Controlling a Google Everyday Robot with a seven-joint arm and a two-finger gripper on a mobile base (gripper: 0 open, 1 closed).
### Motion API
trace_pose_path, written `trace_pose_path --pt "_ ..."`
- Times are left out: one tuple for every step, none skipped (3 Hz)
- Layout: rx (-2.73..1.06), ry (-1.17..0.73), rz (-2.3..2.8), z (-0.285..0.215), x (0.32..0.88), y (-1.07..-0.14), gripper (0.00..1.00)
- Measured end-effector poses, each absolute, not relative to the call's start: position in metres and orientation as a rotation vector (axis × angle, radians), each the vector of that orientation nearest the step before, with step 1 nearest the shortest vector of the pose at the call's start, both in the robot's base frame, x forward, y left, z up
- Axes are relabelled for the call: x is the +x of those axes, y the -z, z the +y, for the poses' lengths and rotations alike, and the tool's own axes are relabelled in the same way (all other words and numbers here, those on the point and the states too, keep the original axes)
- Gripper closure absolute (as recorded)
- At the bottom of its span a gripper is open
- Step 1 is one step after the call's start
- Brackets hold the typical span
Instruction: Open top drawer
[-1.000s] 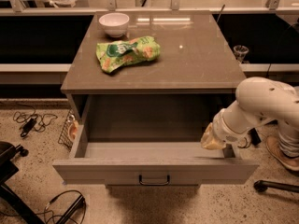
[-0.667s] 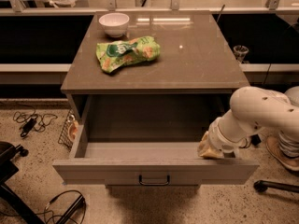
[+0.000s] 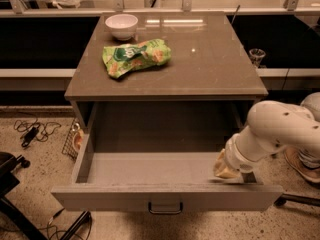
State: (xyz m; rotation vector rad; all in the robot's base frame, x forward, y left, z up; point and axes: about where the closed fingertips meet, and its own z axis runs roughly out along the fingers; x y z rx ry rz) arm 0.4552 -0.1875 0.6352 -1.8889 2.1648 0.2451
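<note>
The top drawer [image 3: 165,198] stands pulled far out from under the grey-brown cabinet top [image 3: 200,69]. Its deep plain grey interior [image 3: 150,166] is bare, and its small dark bar handle [image 3: 165,208] sits at the middle of the front. My gripper [image 3: 227,170] is at the drawer's right front corner, just inside the front panel, pointing down into the drawer. My white arm [image 3: 272,129] comes in from the right and covers part of the gripper.
A white bowl [image 3: 121,25] and a green snack bag [image 3: 135,56] lie on the cabinet top. Cables [image 3: 32,130] lie on the floor at left. A dark chair base [image 3: 10,184] stands at lower left. A wire basket [image 3: 74,140] sits beside the cabinet's left side.
My arm has shifted a little toward the camera and lower over the drawer's right front corner. The drawer is pulled out further than before.
</note>
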Motion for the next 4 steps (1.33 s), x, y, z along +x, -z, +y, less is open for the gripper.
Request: trace_pose_path --pt "-1.944 -0.28 2.176 -0.1897 0.4139 -0.6415 1.0" --pt "-1.956 -0.29 2.175 -0.1895 0.4059 -0.6433 0.98" --pt "-1.957 -0.288 2.175 -0.1894 0.4055 -0.6438 0.76" --pt "-1.959 -0.286 2.174 -0.1892 0.405 -0.6444 0.52"
